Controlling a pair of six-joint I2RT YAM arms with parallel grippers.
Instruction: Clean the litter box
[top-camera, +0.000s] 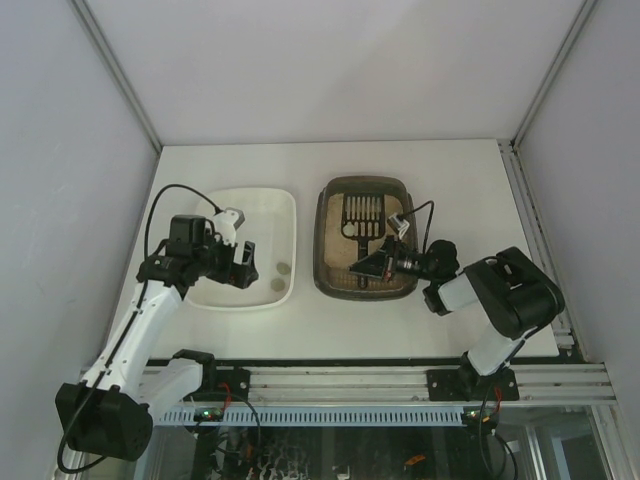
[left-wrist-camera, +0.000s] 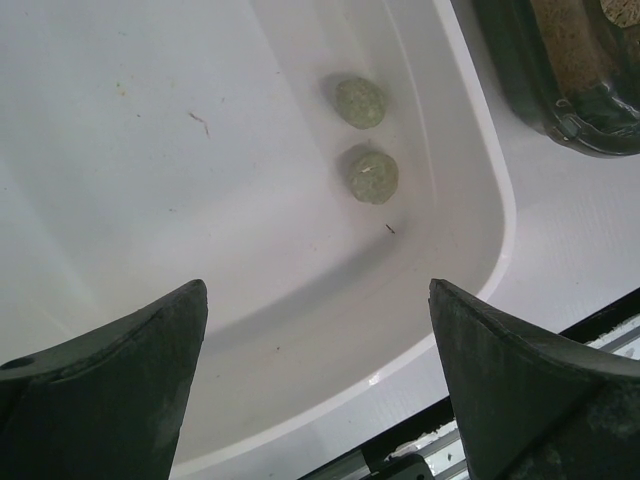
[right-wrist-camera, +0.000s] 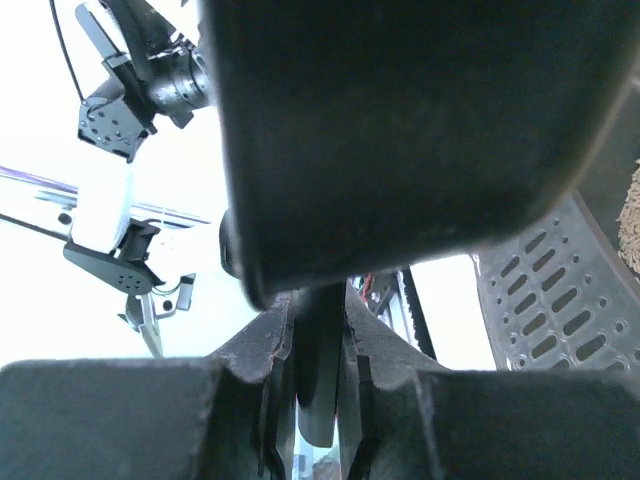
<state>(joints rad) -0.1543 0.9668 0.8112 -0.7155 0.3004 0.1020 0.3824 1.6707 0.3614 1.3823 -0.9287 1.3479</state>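
Observation:
The dark brown-grey litter box (top-camera: 364, 181) with beige litter stands right of centre; its corner shows in the left wrist view (left-wrist-camera: 560, 110). A black slotted scoop (top-camera: 363, 212) lies over the litter, head at the far end. My right gripper (top-camera: 372, 264) is over the box's near end, shut on the scoop's handle (right-wrist-camera: 320, 400); the box's slotted grate (right-wrist-camera: 545, 300) shows at the right. My left gripper (left-wrist-camera: 315, 290) is open and empty above the near right part of the white tray (left-wrist-camera: 500, 200).
The white tray (top-camera: 290, 215) stands left of the litter box and holds two grey-green clumps (left-wrist-camera: 360, 102) (left-wrist-camera: 373, 175) near its right wall. A silver-grey rail (top-camera: 330, 362) runs along the table's near edge. White walls enclose the table.

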